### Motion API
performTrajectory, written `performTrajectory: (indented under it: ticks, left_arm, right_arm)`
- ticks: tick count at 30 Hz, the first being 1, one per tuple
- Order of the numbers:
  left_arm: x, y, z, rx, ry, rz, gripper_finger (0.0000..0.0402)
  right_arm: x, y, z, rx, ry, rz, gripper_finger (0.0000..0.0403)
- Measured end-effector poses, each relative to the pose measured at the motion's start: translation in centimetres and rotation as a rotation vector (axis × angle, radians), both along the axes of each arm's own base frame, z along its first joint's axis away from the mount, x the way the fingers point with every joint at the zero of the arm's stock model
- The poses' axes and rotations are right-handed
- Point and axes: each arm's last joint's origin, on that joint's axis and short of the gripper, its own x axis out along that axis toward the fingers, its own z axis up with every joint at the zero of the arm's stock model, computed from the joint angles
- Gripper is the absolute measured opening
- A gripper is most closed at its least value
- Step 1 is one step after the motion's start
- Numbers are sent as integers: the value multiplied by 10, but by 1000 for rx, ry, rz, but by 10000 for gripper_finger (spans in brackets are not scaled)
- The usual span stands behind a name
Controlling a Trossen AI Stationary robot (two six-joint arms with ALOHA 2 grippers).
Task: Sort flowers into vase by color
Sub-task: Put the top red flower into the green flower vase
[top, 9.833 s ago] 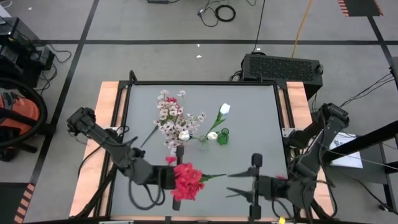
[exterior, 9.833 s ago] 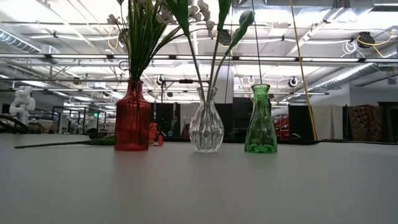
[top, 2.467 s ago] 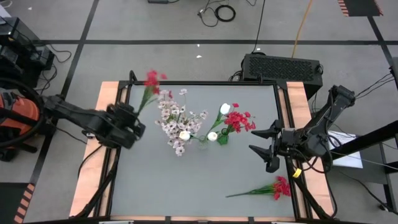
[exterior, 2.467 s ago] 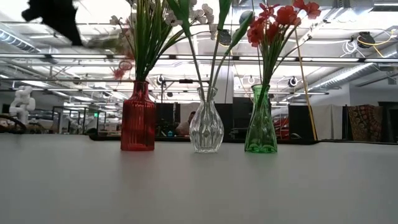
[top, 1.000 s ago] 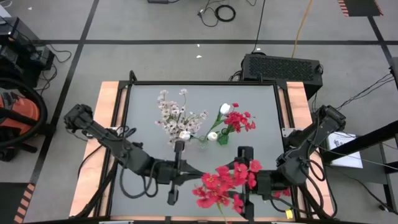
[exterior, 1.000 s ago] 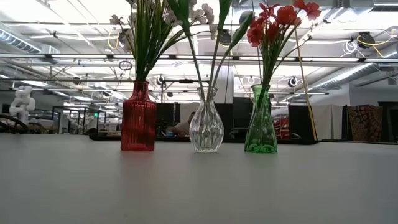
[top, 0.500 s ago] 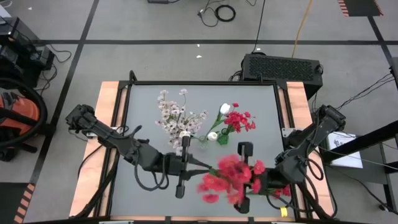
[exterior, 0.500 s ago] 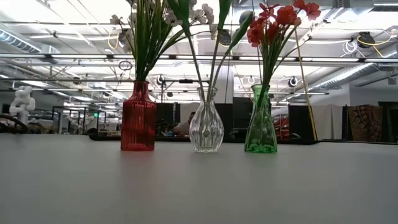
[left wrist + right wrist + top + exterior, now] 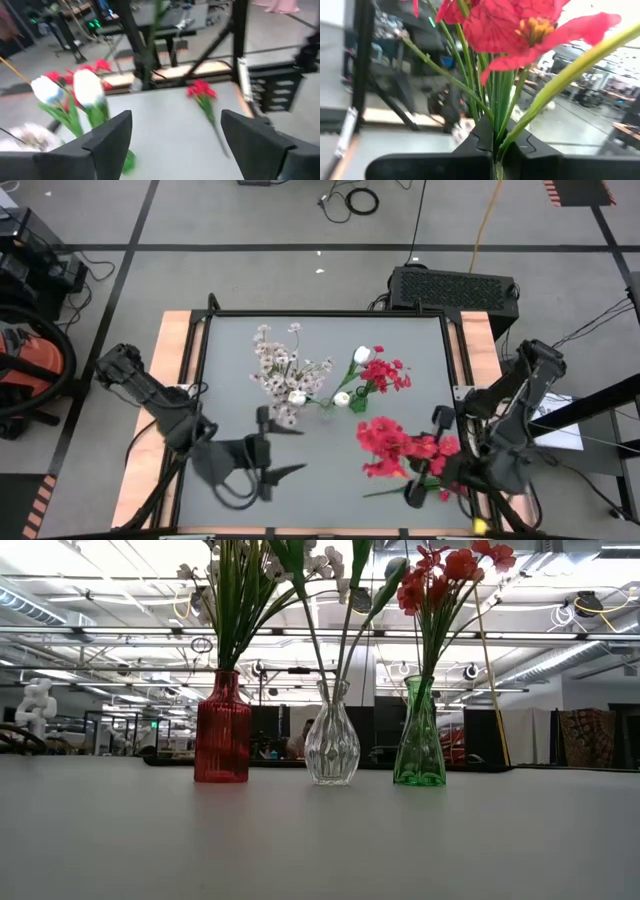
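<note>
- Right tool [image 9: 425,470]: lower right of the high view, above the grey counter [image 9: 240,365]. Its two dark fingers [image 9: 470,150] are closed on the green stems of a red-bloom artificial sprig [image 9: 385,442]; the right wrist view shows the stems pinched between the finger tips, with a red bloom directly above them.
- The held sprig's blooms spread leftward from the tool, below and slightly right of the vase group in the high view.
- Left tool [image 9: 268,458]: lower left-centre of the high view, above the counter. Its fingers [image 9: 107,137] stand wide apart with nothing between them.
- A second red-bloom sprig [image 9: 435,485] lies flat on the counter near the lower right edge, just below the right tool; the left wrist view shows it at centre right [image 9: 205,97], stem trailing toward the camera.
- Three vases stand in a row at the counter's centre. In the low view: a ribbed red glass vase [image 9: 222,730] at left, a clear faceted glass vase [image 9: 332,745] in the middle, a green glass vase [image 9: 419,735] at right.
- The red vase holds the pinkish-white small-blossom clusters [image 9: 280,368].
- The clear vase holds white tulip-like buds [image 9: 361,355] on green stems.
- The green vase holds red blooms [image 9: 445,570], seen at upper right centre of the low view.
</note>
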Motion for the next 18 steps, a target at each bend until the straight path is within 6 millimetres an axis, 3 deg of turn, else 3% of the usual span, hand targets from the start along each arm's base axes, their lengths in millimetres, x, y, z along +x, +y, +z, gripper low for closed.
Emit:
performTrajectory:
  ticks: [5, 8, 11, 18]
  left_arm:
    - [-21, -18, -10, -38, 75, -13, 314]
    - [-30, -24, -18, -76, 125, 9, 314]
    - [-40, -29, -26, -85, 174, 28, 315]
    - [-47, -30, -29, -65, 206, 33, 315]
  right_arm:
    - [13, -30, -65, -59, 59, -92, 1]
    - [19, -53, -90, -15, -2, -140, 1]
    - [21, -70, -103, -3, -75, -172, 1]
    - [23, -97, -115, 59, -181, -229, 0]
